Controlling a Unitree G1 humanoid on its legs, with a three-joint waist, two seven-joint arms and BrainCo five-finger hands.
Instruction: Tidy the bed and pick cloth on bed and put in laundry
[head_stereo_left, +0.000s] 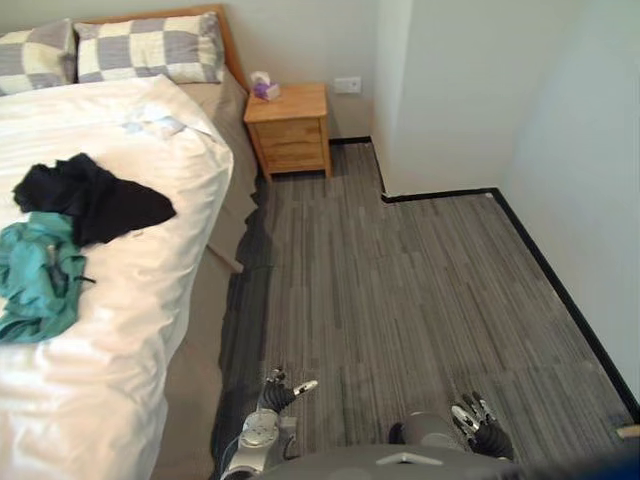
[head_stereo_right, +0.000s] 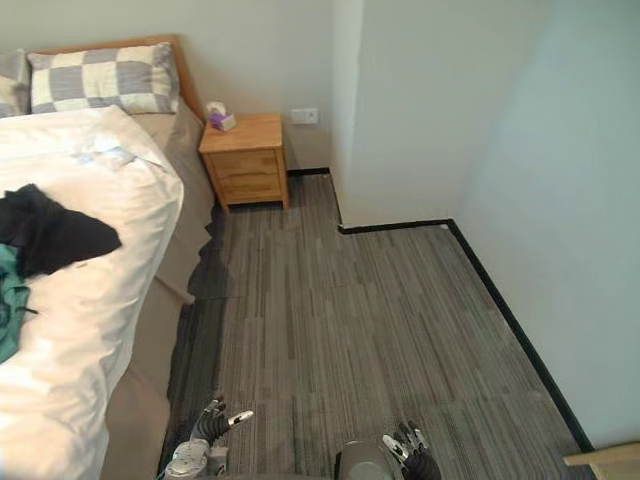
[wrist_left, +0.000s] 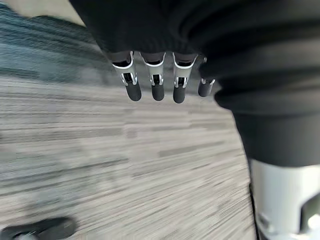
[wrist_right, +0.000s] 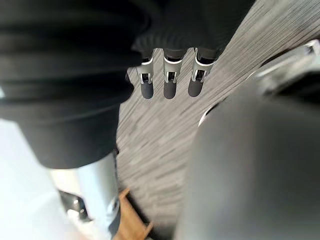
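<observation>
Left hand (head_stereo_left: 277, 393) down low over the grey floor (head_stereo_left: 420, 290), near the side of the bed (head_stereo_left: 130, 340). Right hand (head_stereo_left: 484, 428) low too, well apart from it. Fingers on both straight and loose, holding nothing. Black cloth (head_stereo_left: 95, 198) and green cloth (head_stereo_left: 38, 275) touching, up on the white bed, away from the hands. Small wooden table (head_stereo_left: 288, 125) beside the bed.

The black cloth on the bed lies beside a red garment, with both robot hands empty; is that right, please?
Not quite: the left eye view shows the garment is teal, not red. The black cloth does lie beside it on the bed, left robot hand and right robot hand empty.
</observation>
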